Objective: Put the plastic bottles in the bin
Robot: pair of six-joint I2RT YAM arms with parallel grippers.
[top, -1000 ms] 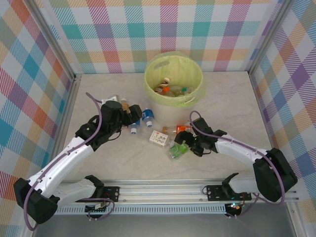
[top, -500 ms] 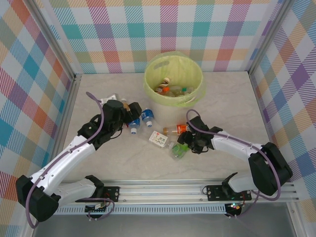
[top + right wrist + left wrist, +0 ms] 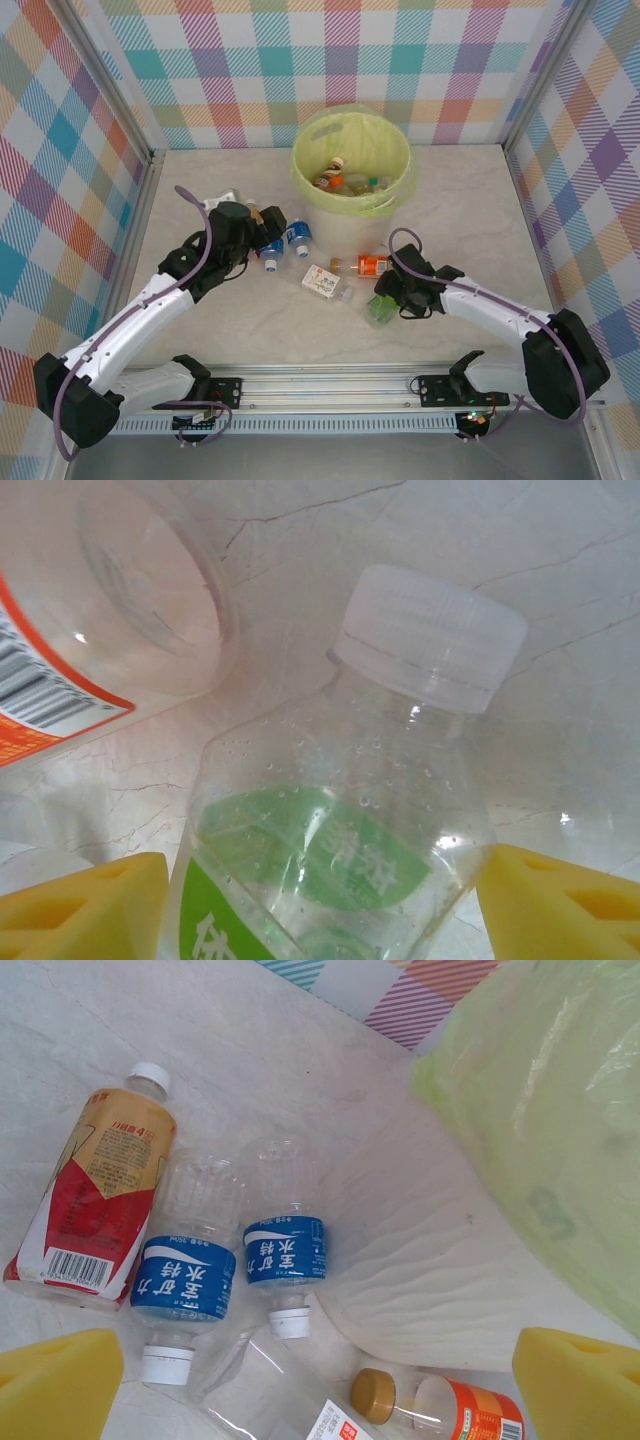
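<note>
The bin (image 3: 398, 190) stands at the back centre, its yellow-green bag (image 3: 540, 1110) over a pale wall (image 3: 450, 1270), with several bottles inside. My left gripper (image 3: 270, 238) (image 3: 320, 1400) hangs open above a cluster of bottles: two blue-labelled ones (image 3: 185, 1280) (image 3: 285, 1250), a red-and-tan one (image 3: 95, 1210), a clear one (image 3: 270, 1380) and an orange-labelled one (image 3: 450, 1412) with a gold cap. My right gripper (image 3: 392, 298) (image 3: 320, 910) is open around a green-labelled bottle (image 3: 340, 850) (image 3: 380, 310) with a white cap, one pad on either side.
The orange-labelled bottle (image 3: 368, 265) lies just beyond my right gripper, its base (image 3: 150, 590) close to the green bottle's cap. A bottle with a white-and-red label (image 3: 322, 282) lies mid-table. Checked walls enclose the table; a metal rail (image 3: 330, 385) runs along the near edge.
My right gripper has come back toward the near right, and the green-labelled bottle has moved with it, away from the orange-labelled one. The left arm has barely moved.
</note>
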